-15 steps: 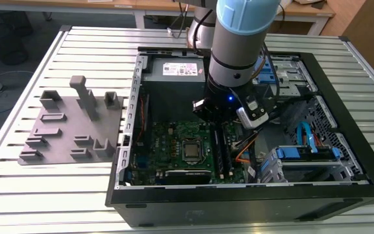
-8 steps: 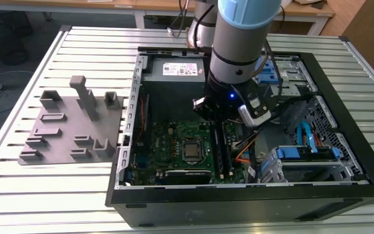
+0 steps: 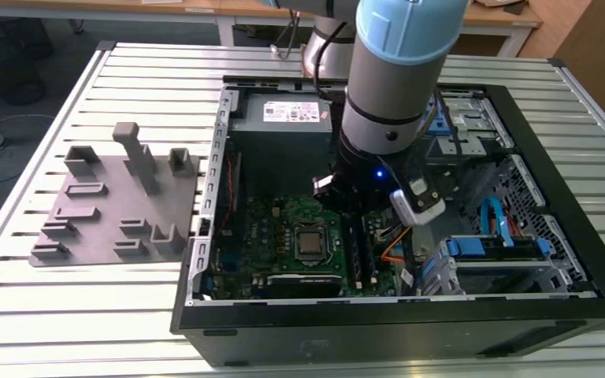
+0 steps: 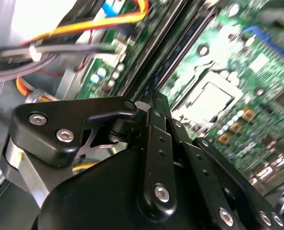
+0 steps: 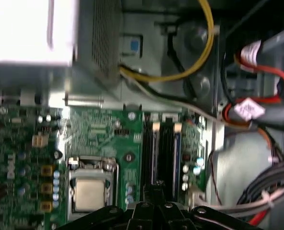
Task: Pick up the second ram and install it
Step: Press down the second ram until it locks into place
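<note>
My gripper (image 3: pixel 352 214) reaches down into the open computer case (image 3: pixel 202 236), over the right part of the green motherboard (image 3: pixel 281 224). In both wrist views the black fingers are pressed together with no gap, gripper (image 4: pixel 153 98) (image 5: pixel 154 188). The tips sit just above the long black memory slots (image 5: pixel 163 148), which lie beside the silver processor socket (image 5: pixel 90 191). I cannot tell the second ram apart from the dark slots under the fingertips, so it is hidden from me.
A grey parts fixture (image 3: pixel 113 205) with posts and pockets lies on the slatted table at the exterior view's left. Inside the case are the grey power supply (image 3: pixel 281 118), orange and yellow cables (image 5: pixel 199 52), a cable bundle (image 5: pixel 262 115) and blue drive bays (image 3: pixel 491 244).
</note>
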{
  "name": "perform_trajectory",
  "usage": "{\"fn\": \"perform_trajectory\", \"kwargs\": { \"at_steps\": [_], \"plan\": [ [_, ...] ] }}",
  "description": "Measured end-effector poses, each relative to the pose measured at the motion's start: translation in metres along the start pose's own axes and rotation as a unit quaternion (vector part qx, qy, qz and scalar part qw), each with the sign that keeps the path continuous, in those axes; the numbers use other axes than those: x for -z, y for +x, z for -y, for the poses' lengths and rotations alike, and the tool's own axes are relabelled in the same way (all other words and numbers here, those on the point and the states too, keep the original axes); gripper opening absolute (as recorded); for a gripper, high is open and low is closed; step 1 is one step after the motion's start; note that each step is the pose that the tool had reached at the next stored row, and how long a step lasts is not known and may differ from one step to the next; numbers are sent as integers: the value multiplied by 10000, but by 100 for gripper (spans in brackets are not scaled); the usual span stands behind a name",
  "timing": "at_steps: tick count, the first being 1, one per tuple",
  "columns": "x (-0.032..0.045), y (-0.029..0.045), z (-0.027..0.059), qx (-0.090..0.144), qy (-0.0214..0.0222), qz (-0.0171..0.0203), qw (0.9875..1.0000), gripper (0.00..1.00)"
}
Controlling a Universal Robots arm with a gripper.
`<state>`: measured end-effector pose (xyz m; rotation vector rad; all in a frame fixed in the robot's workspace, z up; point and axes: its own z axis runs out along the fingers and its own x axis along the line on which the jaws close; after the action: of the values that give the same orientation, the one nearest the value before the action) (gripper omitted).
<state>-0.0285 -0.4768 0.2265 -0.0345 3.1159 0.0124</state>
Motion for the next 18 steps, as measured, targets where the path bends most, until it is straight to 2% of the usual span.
{"fn": "perform_trajectory", "kwargs": {
  "at_steps": [5,8,18],
  "plan": [
    [-22,5,182,2,53,-17,10000,11],
    [-41,7,251,2,83,-25,10000,11],
    [-101,9,282,2,85,-39,10000,11]
  ]
}}
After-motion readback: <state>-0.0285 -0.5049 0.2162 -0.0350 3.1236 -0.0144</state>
